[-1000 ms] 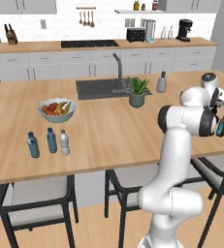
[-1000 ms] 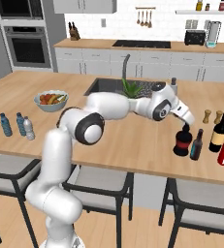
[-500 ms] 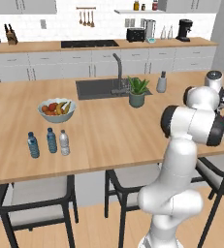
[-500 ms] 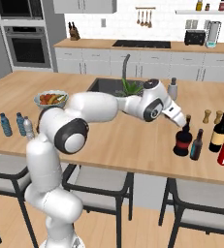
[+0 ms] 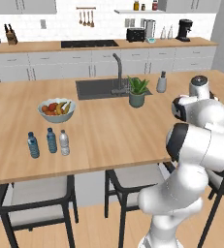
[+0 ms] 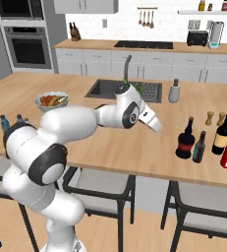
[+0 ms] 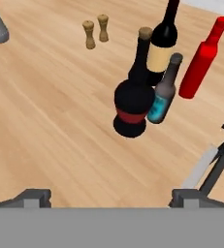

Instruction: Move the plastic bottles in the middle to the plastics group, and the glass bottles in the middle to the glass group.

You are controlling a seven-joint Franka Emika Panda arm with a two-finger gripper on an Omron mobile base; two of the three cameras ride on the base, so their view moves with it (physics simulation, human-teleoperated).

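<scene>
The arm has swung back from the glass cluster, gripper [image 7: 111, 196] wide apart and empty. Squat red-labelled bottle [image 6: 185, 139] and teal bottle [image 6: 199, 146] now stand beside the wine bottle [image 6: 221, 134]. All 3 water bottles [image 5: 48, 141] sit together; looks finished.

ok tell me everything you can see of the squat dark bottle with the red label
The squat bottle has a round, dark, glossy body, a red label band low around it, and a long narrow neck with a tan top. It looks like dark glass. It stands upright on the wooden counter, close beside the slim teal bottle, with the wine bottle behind. Nothing grips it.
</scene>
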